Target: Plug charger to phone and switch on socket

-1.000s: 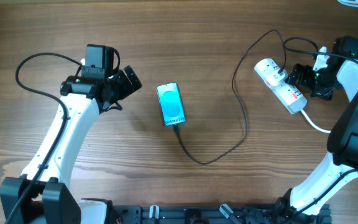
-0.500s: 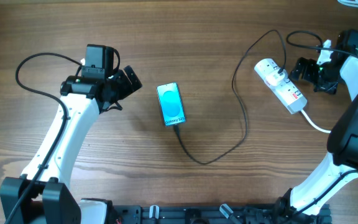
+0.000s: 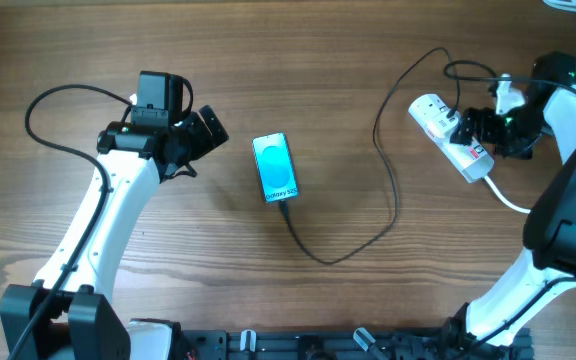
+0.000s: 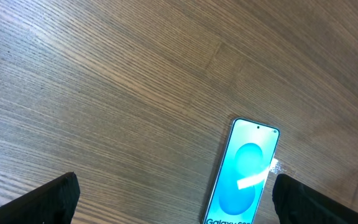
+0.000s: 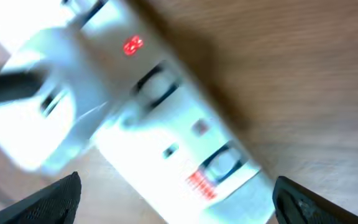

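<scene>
Overhead, the right gripper [image 3: 480, 130] is still at the elongated white plastic socket strip [image 3: 446, 130] at right. A red spot [image 5: 132, 45] glows on it in the blurred right wrist view, so the switch may already be on. Its jaws stand wide apart, empty. The thin black charger cable [image 3: 393, 200] meets the small teal-screened phone [image 3: 275, 167] at centre. The left gripper [image 3: 206, 128] waits beside the phone, jaws apart, empty.

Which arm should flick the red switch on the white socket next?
Right. The right claw is at the socket, which fills its wrist view. The left claw is far away, beside the phone.
</scene>
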Controlling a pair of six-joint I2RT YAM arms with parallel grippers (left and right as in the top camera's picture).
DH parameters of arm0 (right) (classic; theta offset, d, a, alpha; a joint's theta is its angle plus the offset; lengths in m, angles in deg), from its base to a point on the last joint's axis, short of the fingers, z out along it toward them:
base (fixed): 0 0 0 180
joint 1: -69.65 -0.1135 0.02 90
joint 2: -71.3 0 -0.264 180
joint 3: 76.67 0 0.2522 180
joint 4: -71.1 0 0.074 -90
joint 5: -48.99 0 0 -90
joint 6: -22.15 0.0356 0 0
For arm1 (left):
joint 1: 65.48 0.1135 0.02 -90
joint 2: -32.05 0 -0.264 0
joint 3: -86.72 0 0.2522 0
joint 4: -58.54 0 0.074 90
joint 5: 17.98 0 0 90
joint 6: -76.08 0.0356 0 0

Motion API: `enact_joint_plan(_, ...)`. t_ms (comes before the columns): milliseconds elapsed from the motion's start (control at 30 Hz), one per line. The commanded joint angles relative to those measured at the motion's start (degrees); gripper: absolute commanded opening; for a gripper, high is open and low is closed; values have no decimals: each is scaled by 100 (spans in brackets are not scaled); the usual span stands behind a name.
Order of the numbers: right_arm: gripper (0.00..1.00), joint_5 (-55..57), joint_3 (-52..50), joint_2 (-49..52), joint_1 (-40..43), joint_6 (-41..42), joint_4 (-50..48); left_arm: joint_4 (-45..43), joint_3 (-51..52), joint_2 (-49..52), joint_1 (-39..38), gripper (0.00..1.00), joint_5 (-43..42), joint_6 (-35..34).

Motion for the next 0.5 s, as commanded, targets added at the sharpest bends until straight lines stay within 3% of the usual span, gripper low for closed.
enact_joint_plan(0, 100, 90, 94, -284, -361, -498, 385, -15, -35, 22, 31, 100, 57, 90)
enact_joint_plan(200, 100, 1657, -422, -284, -1003, -601, -352, -15, -35, 22, 31, 100, 57, 92)
enact_joint_plan(300, 100, 1849, -540, -284, -1043, -1147, -890, -15, -35, 22, 31, 100, 59, 90)
enact_joint_plan(467, 100, 2103, -577, -273, -1040, -1285, -1023, -15, -35, 22, 31, 100, 57, 92)
